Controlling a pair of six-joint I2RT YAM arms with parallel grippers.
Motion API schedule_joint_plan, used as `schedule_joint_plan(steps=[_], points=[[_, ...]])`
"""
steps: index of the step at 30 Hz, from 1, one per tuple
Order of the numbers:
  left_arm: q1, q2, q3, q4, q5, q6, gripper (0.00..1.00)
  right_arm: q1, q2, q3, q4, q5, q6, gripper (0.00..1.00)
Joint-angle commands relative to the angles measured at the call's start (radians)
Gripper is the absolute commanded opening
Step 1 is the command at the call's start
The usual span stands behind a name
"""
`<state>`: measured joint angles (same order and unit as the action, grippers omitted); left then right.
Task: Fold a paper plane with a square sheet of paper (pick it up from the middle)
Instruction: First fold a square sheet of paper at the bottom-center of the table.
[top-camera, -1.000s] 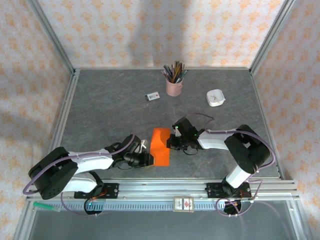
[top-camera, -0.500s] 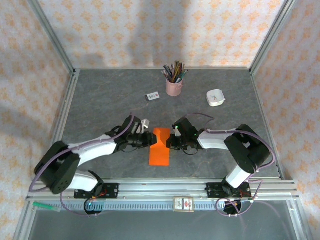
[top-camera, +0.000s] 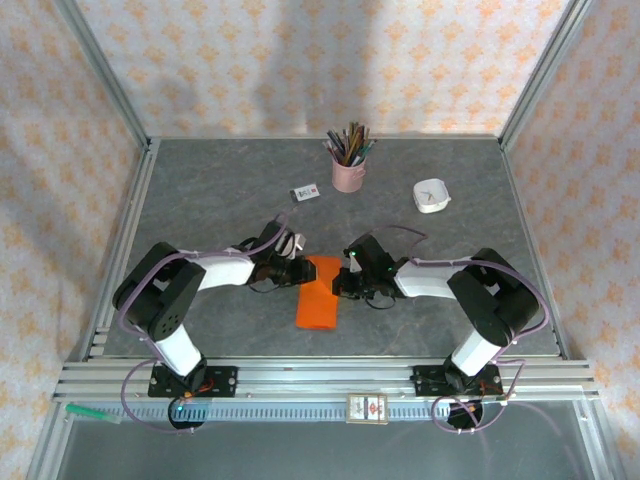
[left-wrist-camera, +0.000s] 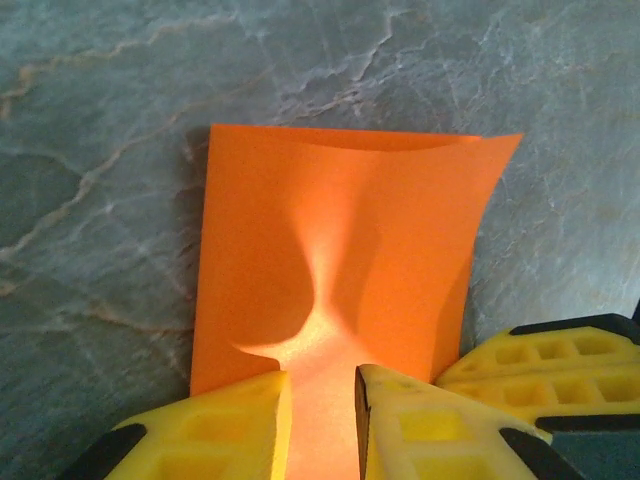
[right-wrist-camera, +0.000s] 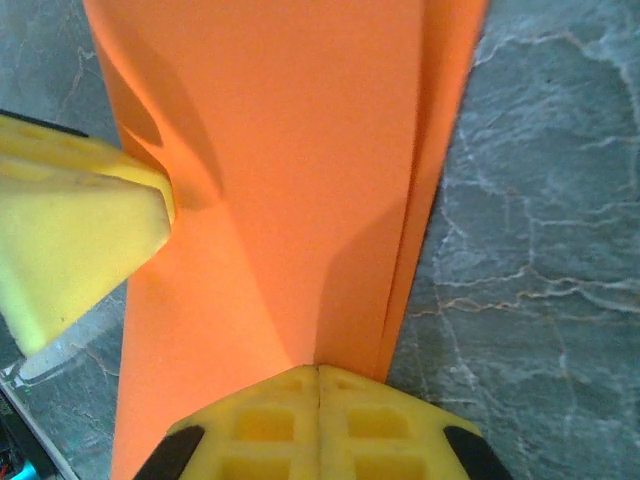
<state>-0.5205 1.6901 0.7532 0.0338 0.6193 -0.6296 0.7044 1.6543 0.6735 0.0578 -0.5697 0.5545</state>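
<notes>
- Square sheet of paper (top-camera: 318, 300) sits folded into a long strip on the table (top-camera: 200, 200), mid-front, between the two arms.
- left gripper (left-wrist-camera: 322, 420) has its jaws part open, over the orange paper near one end.
- right gripper (right-wrist-camera: 318, 405) is fully closed at the opposite edge; can't tell if any paper is caught in it.
- Best guess: the right one should pin the layers flat while the left pulls gently, since a hard tug could skew the crease.
</notes>
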Motion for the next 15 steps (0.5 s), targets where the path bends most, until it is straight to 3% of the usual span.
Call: schedule_joint_plan(steps=[1, 6, 15], points=[[0.011, -0.001, 0.028, -0.007, 0.033, 0.027, 0.28, -0.002, 0.093, -0.063, -0.188, 0.204, -0.026, 0.0], [0.012, -0.041, 0.05, 0.019, 0.067, 0.001, 0.29, -0.002, 0.09, -0.059, -0.19, 0.205, -0.026, 0.0], [0.044, 0.077, 0.091, 0.013, 0.035, 0.037, 0.28, -0.002, 0.089, -0.06, -0.194, 0.207, -0.027, 0.0]])
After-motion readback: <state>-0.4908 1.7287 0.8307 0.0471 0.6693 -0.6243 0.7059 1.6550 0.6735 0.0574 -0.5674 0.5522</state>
